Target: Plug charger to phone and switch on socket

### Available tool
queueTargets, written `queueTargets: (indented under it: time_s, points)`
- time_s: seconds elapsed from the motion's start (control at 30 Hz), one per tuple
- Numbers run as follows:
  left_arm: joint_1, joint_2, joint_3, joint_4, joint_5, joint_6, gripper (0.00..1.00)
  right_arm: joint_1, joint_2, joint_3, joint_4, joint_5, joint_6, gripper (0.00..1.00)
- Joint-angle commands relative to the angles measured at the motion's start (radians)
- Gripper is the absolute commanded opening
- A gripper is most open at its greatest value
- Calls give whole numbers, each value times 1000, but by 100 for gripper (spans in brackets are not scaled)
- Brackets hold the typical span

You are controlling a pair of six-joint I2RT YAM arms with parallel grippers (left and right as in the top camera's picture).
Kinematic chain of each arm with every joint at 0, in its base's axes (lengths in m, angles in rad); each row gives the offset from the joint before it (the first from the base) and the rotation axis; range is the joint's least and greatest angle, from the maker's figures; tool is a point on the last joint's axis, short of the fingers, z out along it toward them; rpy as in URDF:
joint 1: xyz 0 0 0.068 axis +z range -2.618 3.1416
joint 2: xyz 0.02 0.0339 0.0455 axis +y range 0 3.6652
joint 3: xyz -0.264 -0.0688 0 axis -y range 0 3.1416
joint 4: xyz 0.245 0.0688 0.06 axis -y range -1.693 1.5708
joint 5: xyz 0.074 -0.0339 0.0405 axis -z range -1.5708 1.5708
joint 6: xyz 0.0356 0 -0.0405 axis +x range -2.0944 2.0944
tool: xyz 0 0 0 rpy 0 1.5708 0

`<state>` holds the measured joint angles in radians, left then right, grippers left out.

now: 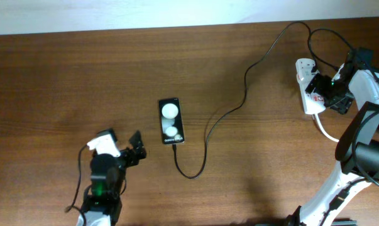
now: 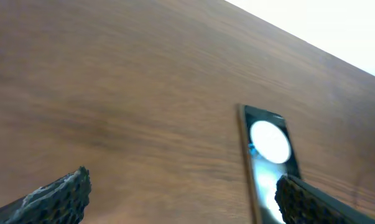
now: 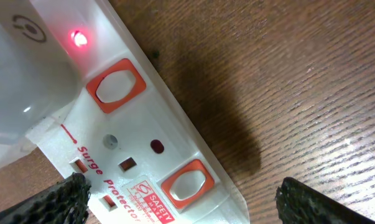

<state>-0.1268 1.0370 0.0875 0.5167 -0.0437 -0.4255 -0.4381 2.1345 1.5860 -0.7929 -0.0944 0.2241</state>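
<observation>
The socket [image 3: 131,155], red lamp [image 3: 79,38] apparently lit, sits under the spread, empty right gripper [image 3: 187,205]; the left gripper [image 2: 182,186], also released, could snag the charger [image 1: 205,135] and tug it from the phone [image 2: 268,155].

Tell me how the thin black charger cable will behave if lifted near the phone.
Probably floppy: the thin black charger cable lies in loose curves on the wooden table, so it should sag, not hold shape. It looks light, but its end meets the glossy black phone, so a pull may drag that slab along.
</observation>
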Motion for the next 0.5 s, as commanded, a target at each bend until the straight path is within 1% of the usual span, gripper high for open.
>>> queueTargets:
  time_s: [0.0, 0.13, 0.23, 0.33, 0.4, 0.47]
  points:
    - [21, -85, -72, 0, -6, 16, 99, -1, 19, -4, -3, 31, -14, 99]
    - [21, -256, -79, -167, -37, 16, 99, -1, 19, -4, -3, 31, -14, 99]
    - [21, -427, -79, -410, -90, 16, 99, -1, 19, -4, -3, 31, -14, 99]
    - [20, -558, -79, -558, -127, 16, 99, -1, 19, -4, -3, 31, -14, 99]
    - [20, -631, -79, -585, -137, 78, 99, -1, 19, -4, -3, 31, -14, 99]
    - [20, -737, -79, -586, -137, 201, 99, -1, 19, -4, -3, 31, -14, 99]
